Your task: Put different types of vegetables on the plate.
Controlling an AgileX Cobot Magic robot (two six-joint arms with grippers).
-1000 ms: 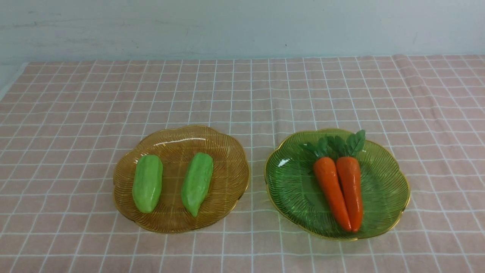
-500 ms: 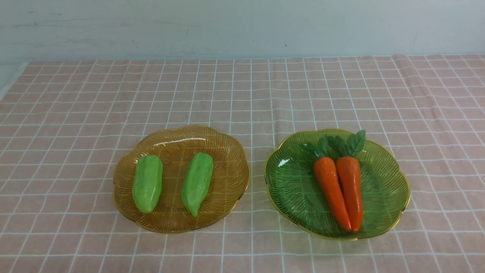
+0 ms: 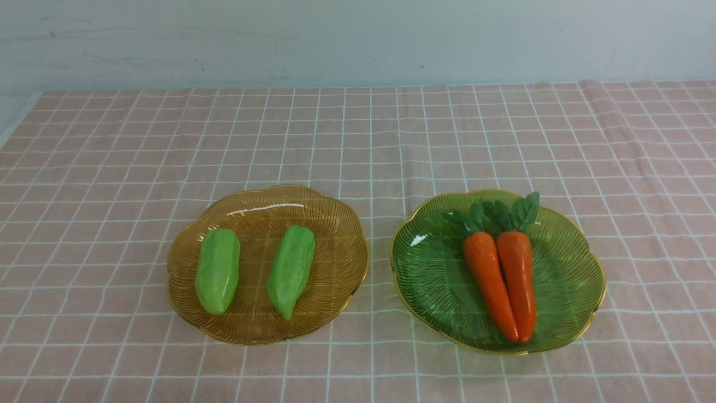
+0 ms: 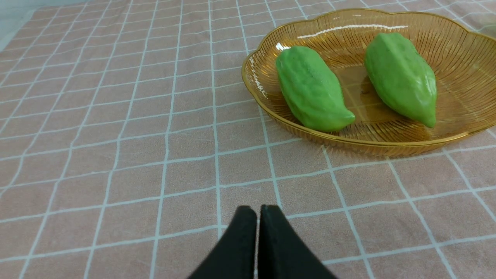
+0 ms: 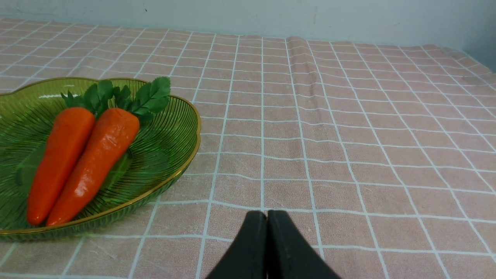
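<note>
Two light-green gourds, one on the left (image 3: pixel 217 270) and one on the right (image 3: pixel 291 271), lie in an amber plate (image 3: pixel 335 224). Two orange carrots with green tops, left (image 3: pixel 489 280) and right (image 3: pixel 518 280), lie side by side in a green plate (image 3: pixel 576 280). Neither gripper shows in the front view. In the left wrist view my left gripper (image 4: pixel 258 209) is shut and empty over the cloth, short of the amber plate (image 4: pixel 465 54) and its gourds (image 4: pixel 310 89). In the right wrist view my right gripper (image 5: pixel 267 214) is shut and empty, beside the green plate (image 5: pixel 170 131) and carrots (image 5: pixel 93 162).
A pink checked cloth (image 3: pixel 358 140) covers the table up to a pale wall (image 3: pixel 358 39) at the back. The cloth's left edge shows at the far left (image 3: pixel 17 120). A fold runs through the cloth at the back right (image 5: pixel 298 58).
</note>
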